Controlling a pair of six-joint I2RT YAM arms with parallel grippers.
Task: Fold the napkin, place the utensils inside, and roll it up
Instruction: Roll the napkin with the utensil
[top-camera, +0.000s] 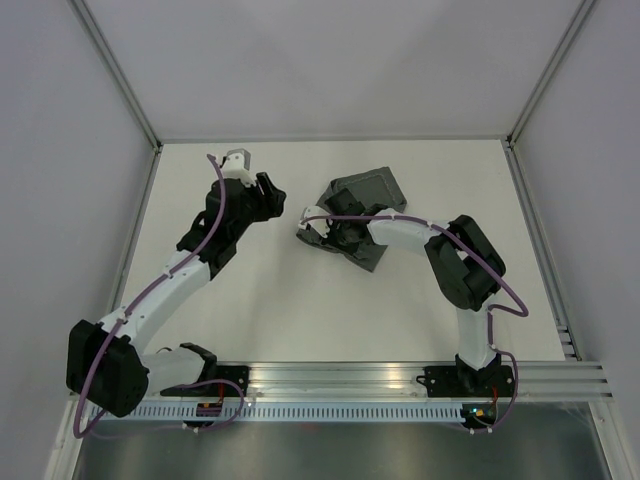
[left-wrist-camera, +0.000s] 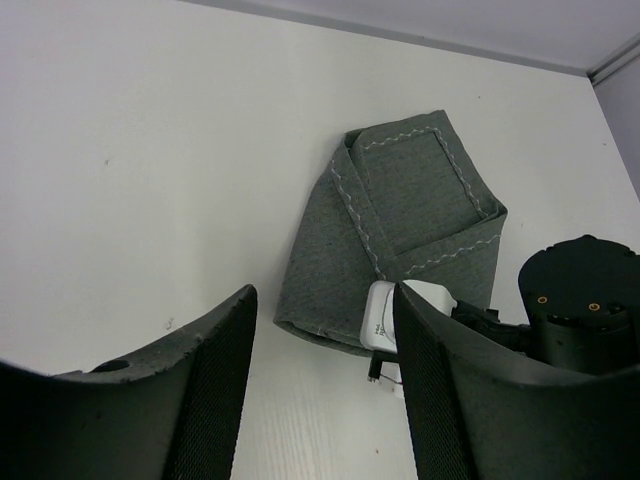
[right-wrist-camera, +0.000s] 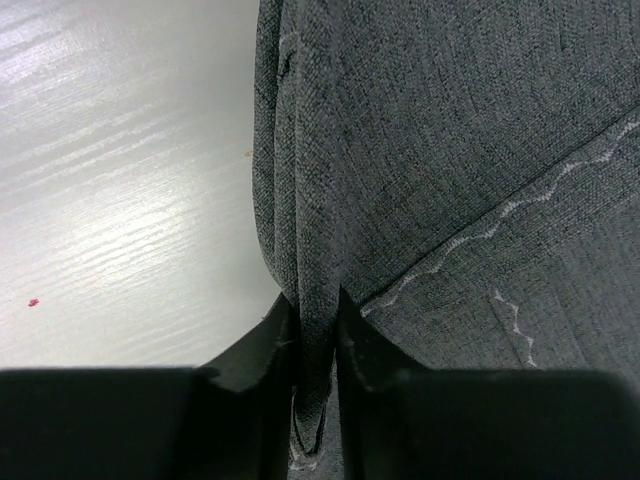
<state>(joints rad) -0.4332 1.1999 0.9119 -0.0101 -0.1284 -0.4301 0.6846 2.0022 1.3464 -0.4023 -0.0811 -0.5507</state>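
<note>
The napkin (top-camera: 372, 189) lies folded into a thick dark grey wedge at the middle of the table, its pale stitching showing (left-wrist-camera: 400, 215). My right gripper (top-camera: 326, 236) sits at the napkin's near-left edge. In the right wrist view its jaws (right-wrist-camera: 315, 312) are shut on a bunched fold of the grey cloth (right-wrist-camera: 450, 150). My left gripper (top-camera: 272, 196) hovers to the left of the napkin, apart from it. Its fingers (left-wrist-camera: 322, 297) are open, with nothing between them. The utensils are hidden or out of view.
The white table (top-camera: 300, 310) is walled by pale panels at the back and on both sides. A metal rail (top-camera: 400, 378) runs along the near edge by the arm bases. The right arm's dark wrist (left-wrist-camera: 578, 300) shows beside the napkin.
</note>
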